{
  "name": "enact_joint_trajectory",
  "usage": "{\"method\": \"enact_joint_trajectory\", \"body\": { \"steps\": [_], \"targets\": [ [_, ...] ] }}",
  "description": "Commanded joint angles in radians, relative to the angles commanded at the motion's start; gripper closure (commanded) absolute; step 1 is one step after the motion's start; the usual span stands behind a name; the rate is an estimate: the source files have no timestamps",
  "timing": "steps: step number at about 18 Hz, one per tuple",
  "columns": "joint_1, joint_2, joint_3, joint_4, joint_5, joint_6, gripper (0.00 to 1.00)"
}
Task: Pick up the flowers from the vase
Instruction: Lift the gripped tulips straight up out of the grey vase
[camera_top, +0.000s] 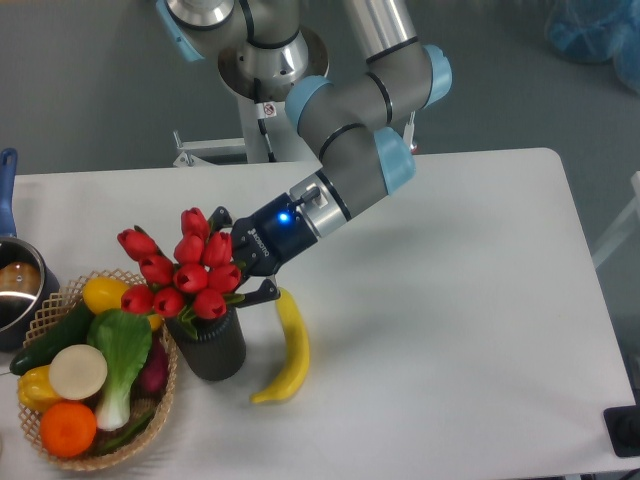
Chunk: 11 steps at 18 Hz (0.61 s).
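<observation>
**Claw gripping the tulip bunch above the vase**

The claw (238, 262) reaches in from the right, its two fingers closed around the flowers (183, 270) just behind the red buds. The bunch leans left, its buds spread wider than the vase (211, 345) below; the lower buds sit at the vase mouth, and whether the stems are in it cannot be told. A blue light glows on the claw's body. The dark ribbed vase stands upright on the white table (450, 300). Just to its right lies a banana (289, 348), curved, its upper tip near the lower finger. To the left, touching the vase, a woven basket (160, 410) holds vegetables and fruit. A pot (18, 290) sits at the left edge.
</observation>
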Motion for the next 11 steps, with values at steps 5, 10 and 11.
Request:
{"method": "enact_joint_trajectory", "body": {
  "steps": [5, 10, 11],
  "targets": [
    [0.0, 0.023, 0.002, 0.0, -0.029, -0.026, 0.52],
    [0.0, 0.06, 0.003, -0.003, -0.091, -0.029, 0.52],
    [0.002, 0.064, 0.005, -0.003, -0.091, -0.031, 0.52]
  ]
}}
